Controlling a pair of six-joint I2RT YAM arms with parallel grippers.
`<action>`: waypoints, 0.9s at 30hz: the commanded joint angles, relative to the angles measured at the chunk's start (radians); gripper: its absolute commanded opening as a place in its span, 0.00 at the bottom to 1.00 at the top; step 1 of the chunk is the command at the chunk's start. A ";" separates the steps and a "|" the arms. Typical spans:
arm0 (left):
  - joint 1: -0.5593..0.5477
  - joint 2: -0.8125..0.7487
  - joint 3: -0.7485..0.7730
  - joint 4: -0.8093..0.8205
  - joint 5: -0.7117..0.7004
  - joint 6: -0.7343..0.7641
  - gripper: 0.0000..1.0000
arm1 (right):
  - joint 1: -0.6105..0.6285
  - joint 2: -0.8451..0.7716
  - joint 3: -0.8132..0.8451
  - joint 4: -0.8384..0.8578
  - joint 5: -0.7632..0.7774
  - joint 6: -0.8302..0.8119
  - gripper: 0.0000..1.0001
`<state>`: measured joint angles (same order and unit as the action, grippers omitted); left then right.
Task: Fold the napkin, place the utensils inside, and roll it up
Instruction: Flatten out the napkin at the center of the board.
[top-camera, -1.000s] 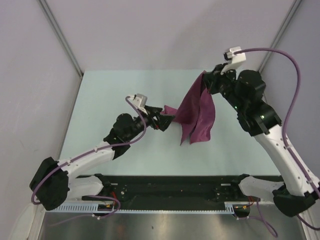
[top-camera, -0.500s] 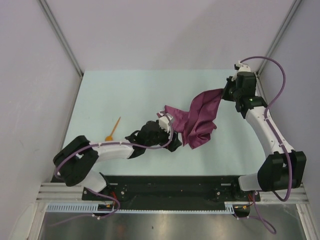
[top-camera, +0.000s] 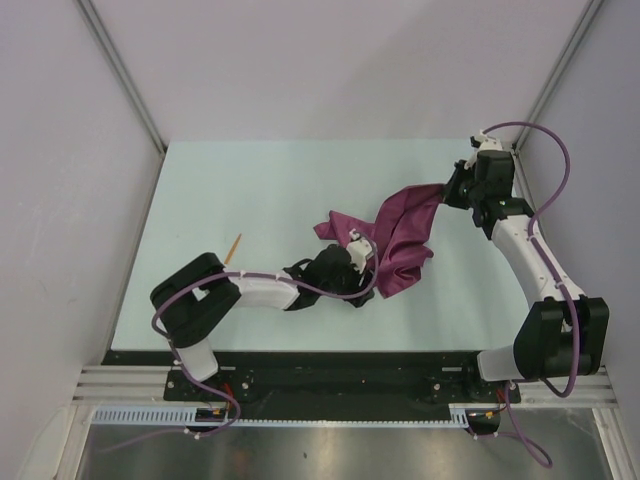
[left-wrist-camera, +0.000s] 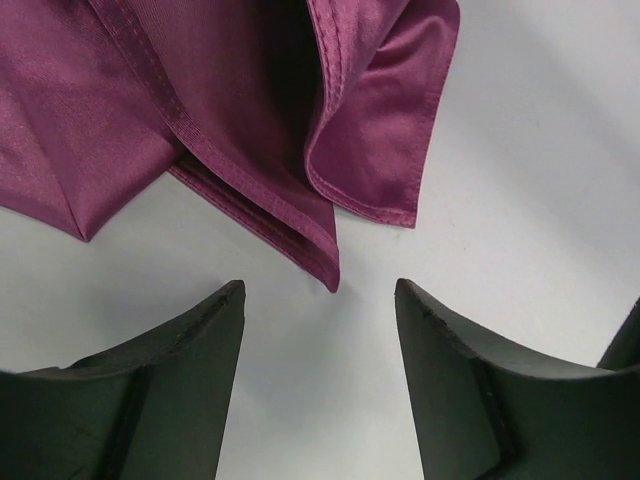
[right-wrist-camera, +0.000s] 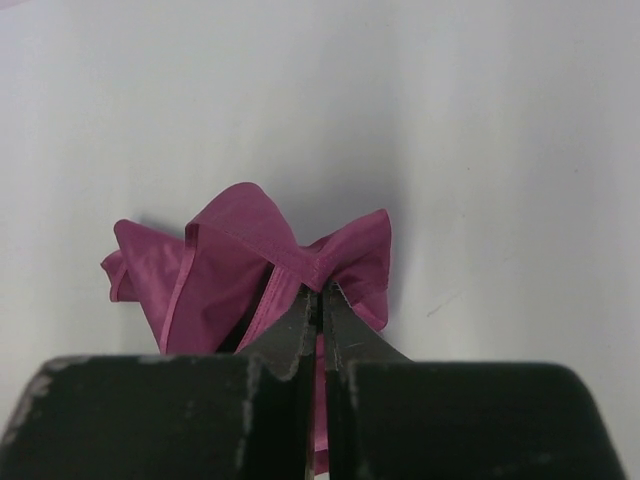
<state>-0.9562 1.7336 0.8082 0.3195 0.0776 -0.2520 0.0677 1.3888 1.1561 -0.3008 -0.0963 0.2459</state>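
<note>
Three feeds up, and each one tells me something the others don't. From the top camera the napkin (top-camera: 400, 235) is a crumpled, bunched-up strip lying right of the middle of the table (top-camera: 250, 180). Its far right corner is drawn out toward the right gripper (top-camera: 452, 190), but from up there I can't really make out the fingertips. The right wrist cam settles it: both fingers are pinched tight together on a gathered fold of the plum cloth, which fans out past the tips like a bow. The left gripper (top-camera: 358, 268) sits at the cloth's near-left edge in the overhead shot, where its own body hides the tips. The left wrist view shows its two fingers (left-wrist-camera: 180, 380) spread wide apart with only bare table between them. A hemmed corner of the napkin points down just ahead of the gap and touches neither finger. The orange spoon (top-camera: 234, 247) only shows up overhead, well left of the cloth, just its thin handle poking out from behind the left arm. Neither wrist cam catches it.
</note>
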 joint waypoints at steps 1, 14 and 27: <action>-0.004 0.036 0.091 -0.055 -0.022 0.022 0.65 | -0.011 -0.019 -0.009 0.049 -0.028 0.016 0.00; -0.009 0.121 0.184 -0.138 -0.001 0.030 0.55 | -0.028 -0.013 -0.013 0.054 -0.043 0.024 0.00; -0.006 0.058 0.157 -0.174 -0.106 0.000 0.00 | -0.045 -0.027 0.013 0.013 -0.037 0.001 0.00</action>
<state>-0.9585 1.8683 0.9779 0.1745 0.0681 -0.2371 0.0319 1.3888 1.1427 -0.2905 -0.1337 0.2611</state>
